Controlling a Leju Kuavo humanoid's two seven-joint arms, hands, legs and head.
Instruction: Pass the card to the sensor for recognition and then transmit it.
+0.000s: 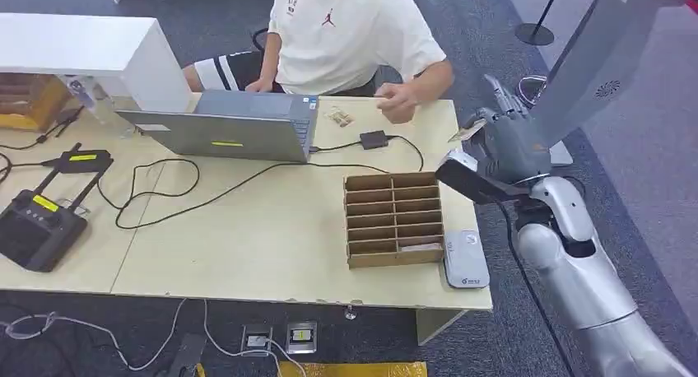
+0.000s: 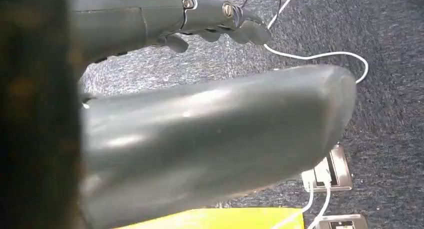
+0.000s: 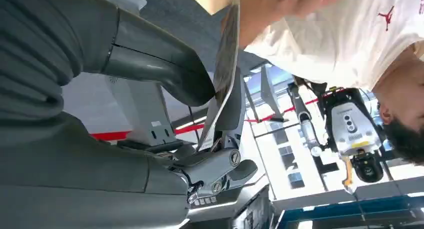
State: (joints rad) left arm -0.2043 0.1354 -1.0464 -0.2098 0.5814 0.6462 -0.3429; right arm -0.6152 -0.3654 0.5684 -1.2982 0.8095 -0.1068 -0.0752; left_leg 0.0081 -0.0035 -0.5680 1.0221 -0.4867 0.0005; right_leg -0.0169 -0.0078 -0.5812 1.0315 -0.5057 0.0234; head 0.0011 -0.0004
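My right hand (image 1: pixel 504 142) is raised beside the table's right edge and pinches a thin card (image 1: pixel 467 132). In the right wrist view the card (image 3: pixel 226 69) shows edge on, clamped between the thick thumb and the darker fingers (image 3: pixel 232 109). A person's hand (image 1: pixel 402 104) hovers over the table's far right corner, a short way left of the card; I cannot tell whether it touches it. The white card sensor (image 1: pixel 467 262) lies flat near the table's front right corner, below my hand. My left hand (image 2: pixel 220 16) hangs over the carpet and holds nothing, its fingers apart.
A cardboard slot organizer (image 1: pixel 393 219) stands left of the sensor. A grey laptop (image 1: pixel 230 128) with a black cable and adapter (image 1: pixel 373 137) sits farther back. The seated person (image 1: pixel 346 27) in a white shirt faces me. Black devices (image 1: pixel 37 225) lie at the table's left. Floor sockets (image 2: pixel 330 171).
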